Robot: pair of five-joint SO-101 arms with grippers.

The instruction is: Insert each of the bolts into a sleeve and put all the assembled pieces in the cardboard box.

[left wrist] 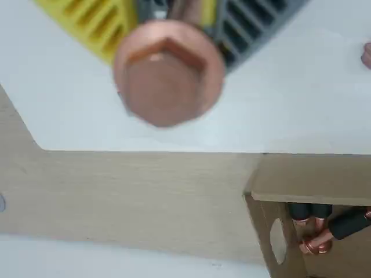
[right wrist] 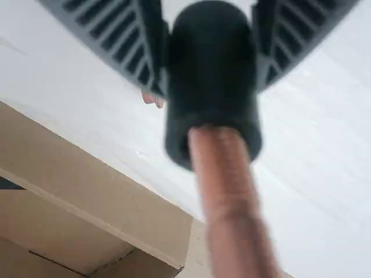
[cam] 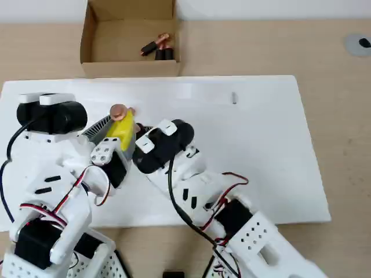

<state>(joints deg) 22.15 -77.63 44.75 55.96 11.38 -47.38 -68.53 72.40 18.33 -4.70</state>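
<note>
My left gripper (cam: 120, 120), with one yellow finger (left wrist: 87, 23) and one grey, is shut on a copper bolt (left wrist: 168, 72) whose hex head faces the left wrist camera. In the high view that bolt head (cam: 119, 111) sits near the back left of the white mat (cam: 249, 145). My right gripper (right wrist: 211, 35) is shut on a black sleeve (right wrist: 211, 87), and a copper bolt shaft (right wrist: 229, 197) sticks out of the sleeve. The two grippers stand close together. The cardboard box (cam: 87, 40) holds several assembled pieces (cam: 157, 46).
The box (left wrist: 272, 231) stands on the wooden table just beyond the mat's far edge, with its pieces (left wrist: 324, 231) in one corner. A small copper-coloured bit (cam: 132, 111) shows beside the held bolt head. A grey round fitting (cam: 358, 44) lies far right.
</note>
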